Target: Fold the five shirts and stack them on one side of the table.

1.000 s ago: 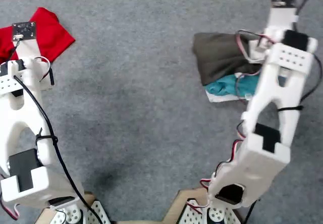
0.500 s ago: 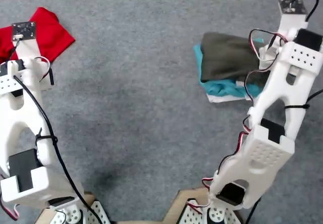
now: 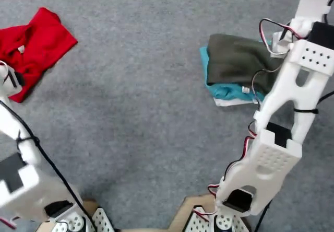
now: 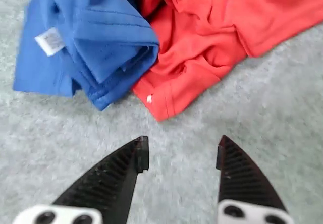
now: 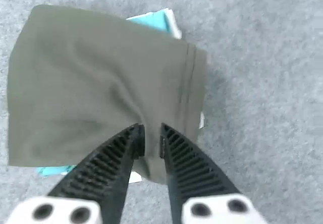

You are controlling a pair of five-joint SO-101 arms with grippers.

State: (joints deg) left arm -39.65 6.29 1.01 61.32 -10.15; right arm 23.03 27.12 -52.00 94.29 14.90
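Left pincer [image 4: 182,144]: jaws wide apart, holding nothing, over bare grey tabletop [image 3: 135,101] just short of the red shirt [image 3: 36,41]. Blue shirt [image 4: 86,37] lies crumpled against the red one, touching, both unfolded at far left. Right pincer [image 5: 150,130]: jaws almost together, slim gap, nothing gripped, above the olive shirt [image 3: 235,59]. Olive sits folded on the teal shirt [image 3: 224,91], white shirt [image 3: 229,102] at the bottom, stack on the right side. Wide open middle between stack and red shirt. Surface looks like felt. Far edge runs along the back, dark room beyond.
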